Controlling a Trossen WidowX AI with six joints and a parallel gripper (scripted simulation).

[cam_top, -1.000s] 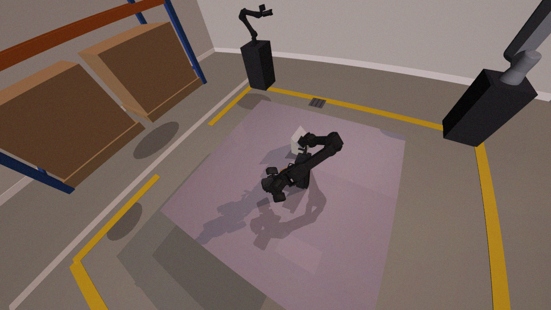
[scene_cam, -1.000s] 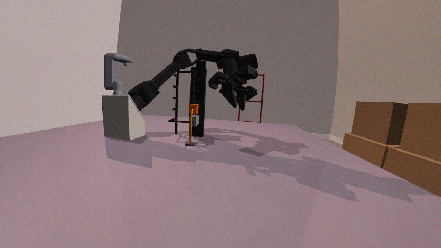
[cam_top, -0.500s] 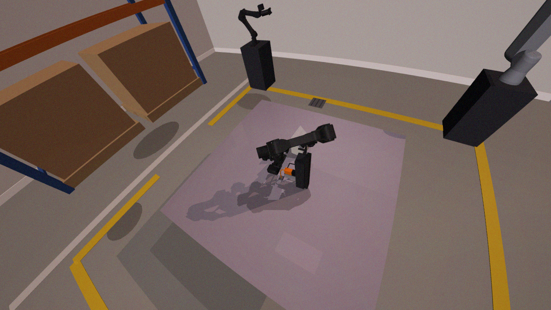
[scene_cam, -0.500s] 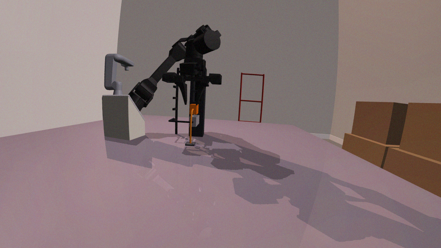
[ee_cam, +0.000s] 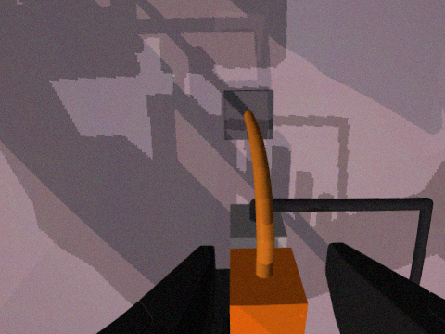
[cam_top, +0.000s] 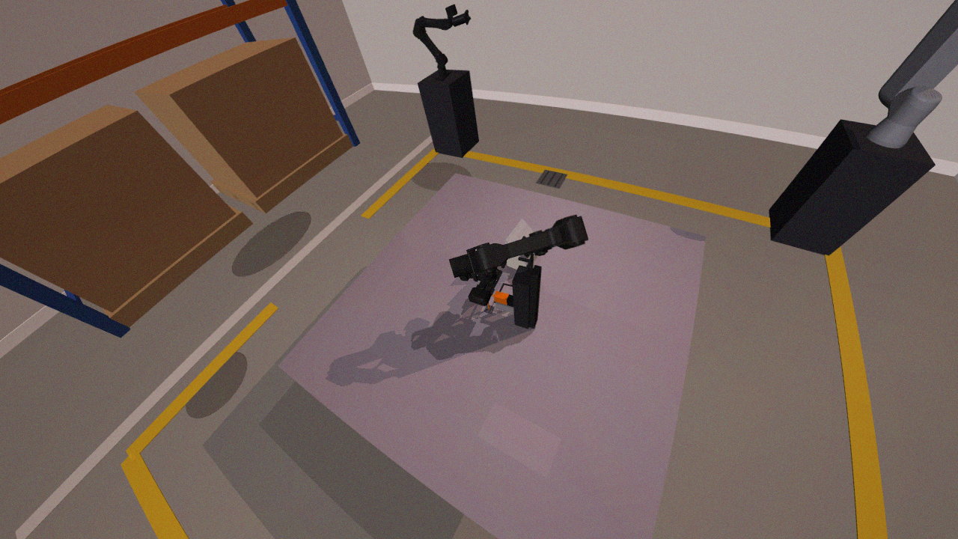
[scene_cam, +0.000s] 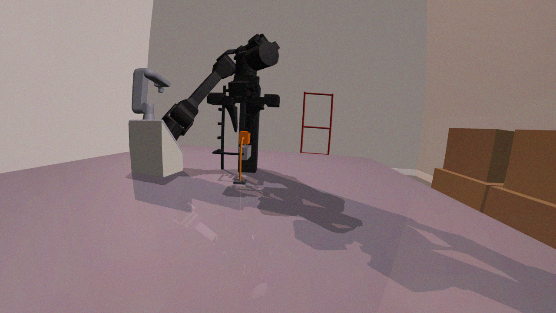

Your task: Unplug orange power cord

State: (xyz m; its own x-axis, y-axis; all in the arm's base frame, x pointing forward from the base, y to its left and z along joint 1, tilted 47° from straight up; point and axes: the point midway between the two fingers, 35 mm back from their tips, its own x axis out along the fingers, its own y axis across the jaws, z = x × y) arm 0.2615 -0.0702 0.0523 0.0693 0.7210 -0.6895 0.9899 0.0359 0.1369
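Observation:
The orange plug (cam_top: 501,297) (scene_cam: 244,138) (ee_cam: 266,320) sits at the side of the upright black power strip (cam_top: 527,298) (scene_cam: 252,164), its black front end against the strip. Its orange cord (scene_cam: 240,161) (ee_cam: 262,186) runs down to a small dark block (scene_cam: 237,182) (ee_cam: 236,130) on the floor mat. My gripper (scene_cam: 244,129) (ee_cam: 271,258) is partly open and points down over the plug. In the wrist view one finger stands on each side of the plug, with gaps between, holding nothing. In the top view the fingertips are hard to make out.
A grey plug (scene_cam: 244,152) (ee_cam: 236,242) with a black cord (scene_cam: 229,153) (ee_cam: 352,204) is just below the orange one. A thin black upright rod (scene_cam: 222,136) stands left of the strip in the exterior view. A pale box (scene_cam: 147,148) stands farther left.

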